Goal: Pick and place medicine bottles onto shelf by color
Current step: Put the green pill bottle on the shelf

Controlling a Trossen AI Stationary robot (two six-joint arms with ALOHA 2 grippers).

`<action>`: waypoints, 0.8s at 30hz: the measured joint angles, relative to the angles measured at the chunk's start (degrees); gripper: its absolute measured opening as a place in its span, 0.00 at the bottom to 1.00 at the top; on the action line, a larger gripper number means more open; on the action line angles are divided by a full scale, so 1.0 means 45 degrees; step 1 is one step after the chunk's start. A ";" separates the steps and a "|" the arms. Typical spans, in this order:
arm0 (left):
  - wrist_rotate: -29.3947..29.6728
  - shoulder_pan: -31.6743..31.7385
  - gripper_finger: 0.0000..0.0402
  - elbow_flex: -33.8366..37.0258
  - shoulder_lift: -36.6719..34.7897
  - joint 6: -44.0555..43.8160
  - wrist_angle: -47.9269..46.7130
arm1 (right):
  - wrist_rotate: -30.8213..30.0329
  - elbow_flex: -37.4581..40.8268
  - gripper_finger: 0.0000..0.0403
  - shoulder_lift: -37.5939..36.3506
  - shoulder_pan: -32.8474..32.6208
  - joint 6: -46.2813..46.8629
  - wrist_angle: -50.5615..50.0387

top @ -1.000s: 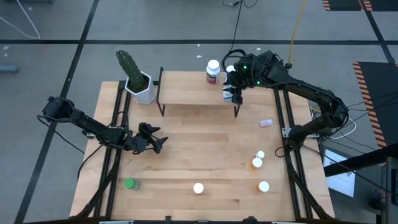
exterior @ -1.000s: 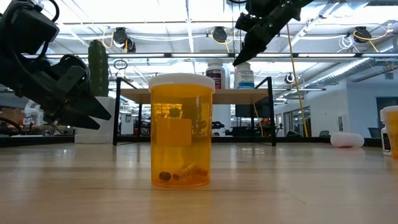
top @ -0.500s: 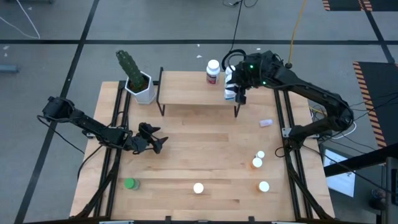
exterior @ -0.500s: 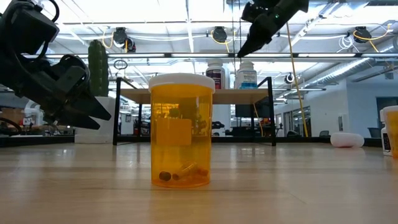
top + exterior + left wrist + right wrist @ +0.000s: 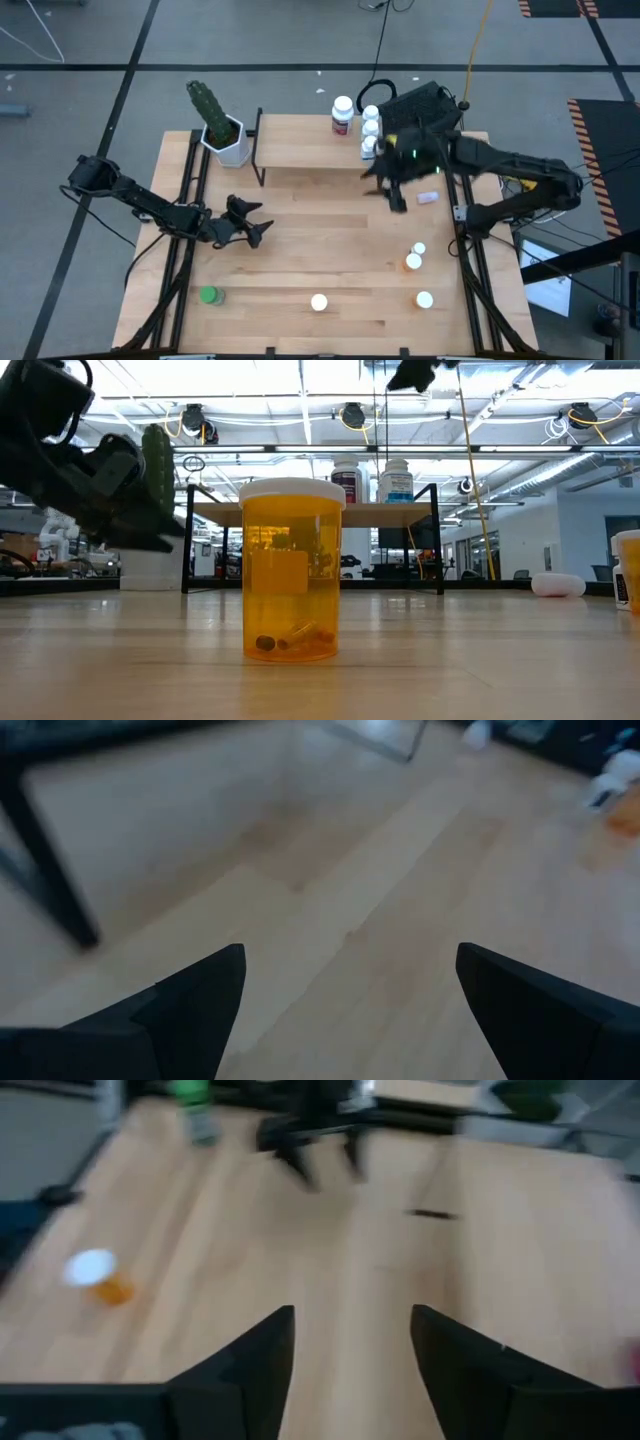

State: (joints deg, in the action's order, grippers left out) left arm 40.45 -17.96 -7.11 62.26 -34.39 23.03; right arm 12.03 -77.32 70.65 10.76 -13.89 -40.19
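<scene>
**Right arm empty between bottles, six left on the table**

The right gripper (image 5: 392, 192) hangs over the bare wood just in front of the shelf's right end, its two dark fingers (image 5: 250, 1355) spread with nothing between them. By the look of it, one placing is done and the next pick is the step in hand. The left gripper (image 5: 250, 222) waits over the left half of the big wooden table (image 5: 330, 250), its fingers (image 5: 200, 1000) wide apart and empty.

The low light-wood shelf on thin black legs (image 5: 310, 145) stands at the table's far edge. Four bottles are on its right part: a dark-red-bodied, white-capped bottle (image 5: 343, 113) and, right of it, three blue-and-white ones (image 5: 369, 137) close together, one behind the other.

Six bottles are off the shelf. A green one (image 5: 209, 295) stands near the left front corner. An orange, white-capped one (image 5: 319, 302) stands at the front middle. Two more white-capped ones (image 5: 414, 260) stand close together at the right, at least one orange, and another white-capped one (image 5: 424, 299) nearer the front. A pinkish bottle (image 5: 428, 197) lies on its side near the right edge, closest to the right gripper.

The next move likely calls for swinging to that lying bottle or the right-hand cluster, and lowering the open fingers around one body.

A white hexagonal pot with a green cactus (image 5: 222, 135) stands left of the shelf.
</scene>
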 joint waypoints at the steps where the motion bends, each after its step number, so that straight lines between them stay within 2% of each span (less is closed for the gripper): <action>1: 0.0000 -0.0005 0.91 0.0000 0.0000 0.0538 0.0494 | -0.0576 0.0001 0.51 0.0000 -0.0596 0.0249 -0.0128; 6: 0.0000 0.0157 0.91 -0.0002 -0.0004 0.2861 0.2673 | -0.5416 0.0389 0.54 0.0017 -0.2971 0.1644 -0.1273; 8: -0.0036 0.0267 0.91 -0.0003 -0.0005 0.3402 0.3089 | -0.6495 0.0413 0.54 0.0014 -0.3421 0.2576 -0.2587; 11: -0.0477 0.0476 0.91 -0.0053 -0.0005 0.3900 0.3218 | -0.6205 0.0431 0.54 -0.0015 -0.3884 0.4237 -0.3827; 15: -0.0815 0.0617 0.91 -0.0507 0.0000 0.4236 0.2954 | -0.5321 0.1400 0.54 -0.0005 -0.4599 0.5293 -0.1904; 18: -0.0583 0.0331 0.90 -0.2095 0.0000 0.4288 0.0618 | -0.5279 0.2711 0.54 -0.0004 -0.5072 0.5167 0.0718; 21: -0.0572 -0.0147 0.86 -0.4596 0.0124 0.3966 -0.3955 | -0.5278 0.4440 0.54 0.0002 -0.5320 0.4622 0.3857; 24: -0.0549 -0.0778 0.80 -0.7076 0.0512 0.1832 -0.8384 | -0.5271 0.6066 0.54 0.0015 -0.5343 0.4232 0.6748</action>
State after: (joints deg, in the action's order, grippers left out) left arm 37.98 -21.45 -38.96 64.56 -26.15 -14.70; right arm -11.69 -50.02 70.72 -13.29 5.16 -9.82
